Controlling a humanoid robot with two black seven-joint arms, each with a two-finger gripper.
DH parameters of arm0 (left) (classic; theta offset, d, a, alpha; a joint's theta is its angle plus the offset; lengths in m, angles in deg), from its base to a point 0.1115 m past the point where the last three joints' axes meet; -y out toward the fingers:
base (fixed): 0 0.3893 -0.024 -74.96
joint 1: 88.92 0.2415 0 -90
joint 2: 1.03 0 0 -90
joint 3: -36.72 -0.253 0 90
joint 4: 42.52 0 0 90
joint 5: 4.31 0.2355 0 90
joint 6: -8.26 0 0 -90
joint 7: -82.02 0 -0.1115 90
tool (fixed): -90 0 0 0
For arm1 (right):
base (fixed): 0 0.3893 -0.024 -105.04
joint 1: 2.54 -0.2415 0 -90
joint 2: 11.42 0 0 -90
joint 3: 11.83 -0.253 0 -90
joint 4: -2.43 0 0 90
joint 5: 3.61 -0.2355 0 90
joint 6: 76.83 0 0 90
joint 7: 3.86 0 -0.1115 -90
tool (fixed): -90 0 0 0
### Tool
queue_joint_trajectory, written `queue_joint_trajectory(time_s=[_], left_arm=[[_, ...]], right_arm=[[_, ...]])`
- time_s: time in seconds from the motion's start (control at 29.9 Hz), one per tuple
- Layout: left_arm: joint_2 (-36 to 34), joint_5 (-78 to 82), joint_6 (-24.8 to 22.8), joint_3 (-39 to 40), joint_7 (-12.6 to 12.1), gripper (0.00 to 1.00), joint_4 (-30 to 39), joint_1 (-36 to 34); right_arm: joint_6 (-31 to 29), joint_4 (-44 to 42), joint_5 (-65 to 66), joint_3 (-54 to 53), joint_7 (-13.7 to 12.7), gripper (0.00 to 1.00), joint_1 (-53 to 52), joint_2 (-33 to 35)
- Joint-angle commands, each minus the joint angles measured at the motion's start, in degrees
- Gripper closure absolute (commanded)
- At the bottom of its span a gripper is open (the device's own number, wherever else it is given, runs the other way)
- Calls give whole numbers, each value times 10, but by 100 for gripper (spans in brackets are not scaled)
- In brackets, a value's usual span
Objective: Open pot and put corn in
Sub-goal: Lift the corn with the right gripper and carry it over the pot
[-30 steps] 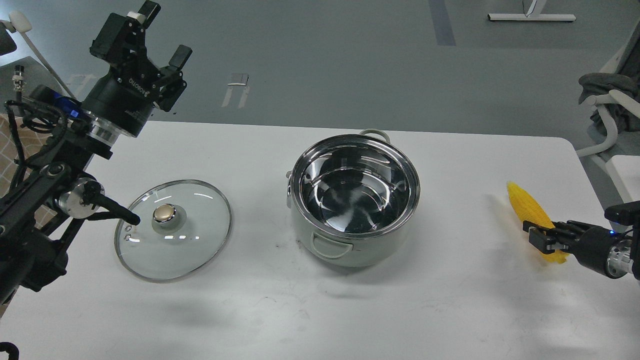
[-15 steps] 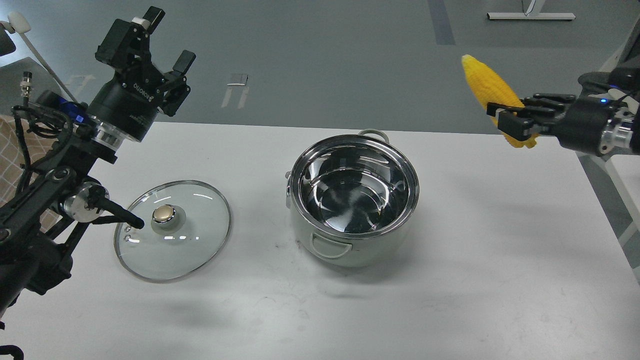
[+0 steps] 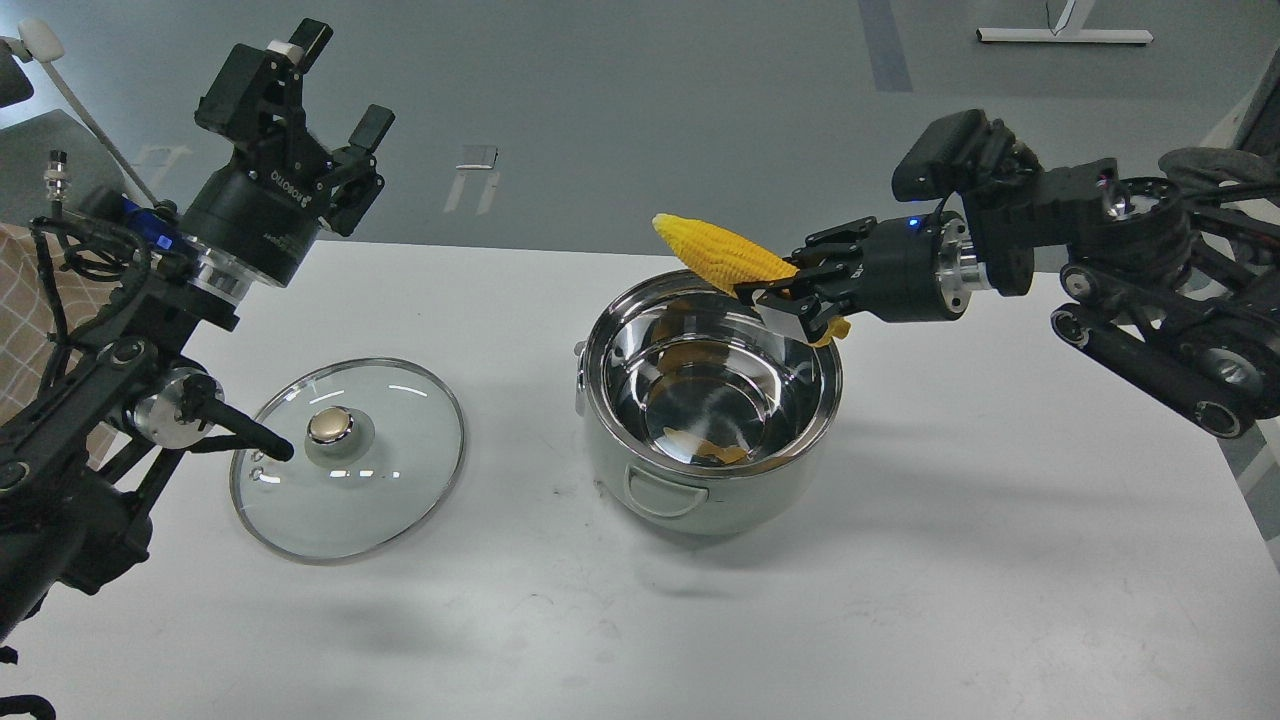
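My right gripper (image 3: 790, 300), clamped on the corn (image 3: 722, 256), had swung from frame right to over the pot (image 3: 710, 400); centring before release seemed advisable. Left gripper (image 3: 318, 100) gaped empty.

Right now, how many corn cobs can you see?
1. The corn is held in the right gripper above the far rim of the open pot. The yellow inside the pot is only reflection.

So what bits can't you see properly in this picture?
Head view only:
- The thick end of the corn: covered by the right hand clamped on it.
- The pot: its right handle is hidden by its own body, and its far handle by the corn.
- Part of the glass lid rim on the left: covered by the left arm.
- The chair at the right: cut off by the edge.
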Motion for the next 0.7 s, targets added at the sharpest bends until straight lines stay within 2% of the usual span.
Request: queue_joint_trajectory(time_s=[0.0,0.67], left_arm=[[4,0,-1,5,0,4,0,4],[24,2,0,7,-5,4,0,8]], right_arm=[[-1,-34,2,17,0,89,5,-35],[-2,-49,2,75,0,82,8,-52]])
